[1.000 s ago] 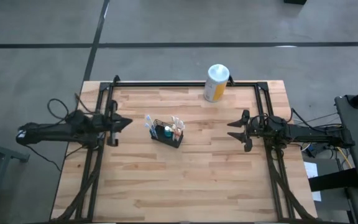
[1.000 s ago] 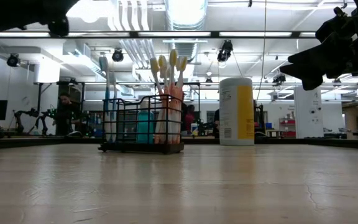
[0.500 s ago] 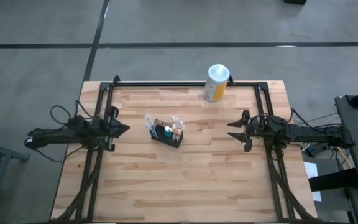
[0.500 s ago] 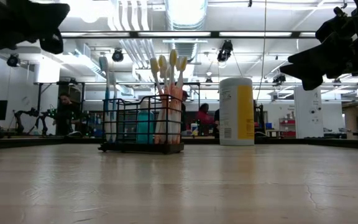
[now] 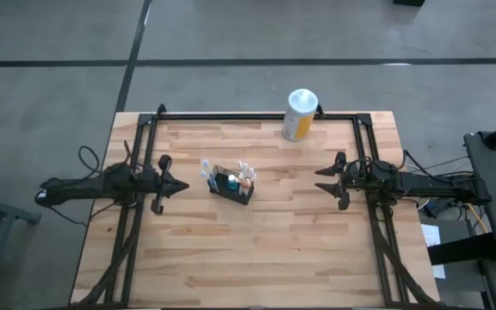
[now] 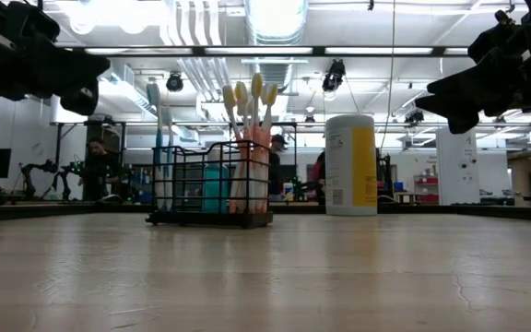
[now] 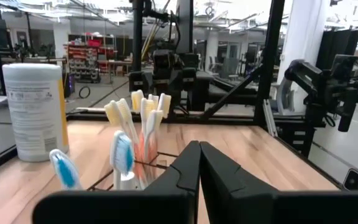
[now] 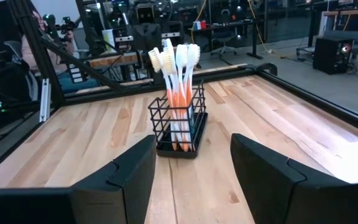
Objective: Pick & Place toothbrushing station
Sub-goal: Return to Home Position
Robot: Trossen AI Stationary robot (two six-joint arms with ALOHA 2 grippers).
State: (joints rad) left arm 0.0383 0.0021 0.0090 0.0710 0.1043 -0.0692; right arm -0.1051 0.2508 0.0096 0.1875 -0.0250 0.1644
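The toothbrushing station (image 5: 231, 183), a small black wire basket with several toothbrushes standing upright in it, rests on its base near the middle of the wooden table (image 5: 257, 250). It also shows in the low view (image 6: 212, 184) and in both wrist views (image 7: 127, 163) (image 8: 179, 124). My left gripper (image 5: 182, 186) hangs shut above the table, left of the basket and pointing level at it (image 7: 199, 163). My right gripper (image 5: 324, 179) waits open to the basket's right, also pointing level at it (image 8: 191, 148). Neither touches anything.
A tall white-topped canister with a yellow label (image 5: 300, 114) stands at the table's far edge, right of the middle (image 6: 350, 164). Black frame rails (image 5: 257, 116) run along the far edge and both sides. Bare wood lies between the basket and the near edge.
My left gripper has come down toward the table at its left side, rolling a little and ending level. It has stayed shut. The basket and my right gripper have kept still.
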